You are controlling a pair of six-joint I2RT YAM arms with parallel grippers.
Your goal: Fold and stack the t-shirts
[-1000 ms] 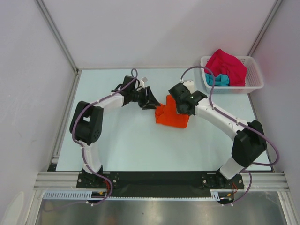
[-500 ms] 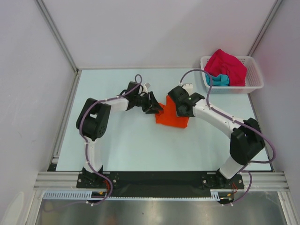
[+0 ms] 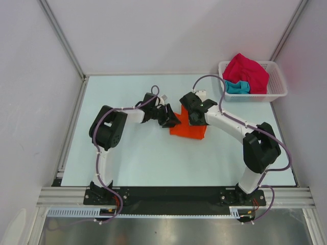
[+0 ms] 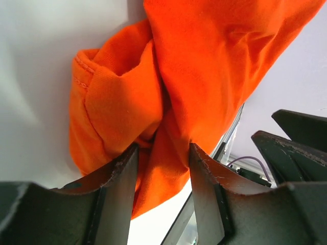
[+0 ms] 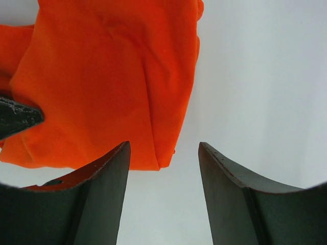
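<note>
Cloth of the orange t-shirt (image 4: 204,66) sits between the open fingers of the left claw (image 4: 163,147); the right claw (image 5: 163,145) gapes empty above it.

A flat pale mint-green tabletop (image 3: 143,153) fills the middle of the top view. At about 2 o'clock on it, tight in the far corner, stands a white plastic lattice basket (image 3: 258,97), rectangular, its long side running along the back edge. Plain white wall panels (image 3: 168,30) close the space at 9, 12 and 3 o'clock, with slim grey metal posts (image 3: 61,38) rising at the two far corners. At 6 o'clock a grey aluminium rail (image 3: 173,192) runs along the near edge. Just below it at 7 o'clock lies a white slotted cable duct (image 3: 71,211), then a brushed steel sheet (image 3: 173,232).
</note>
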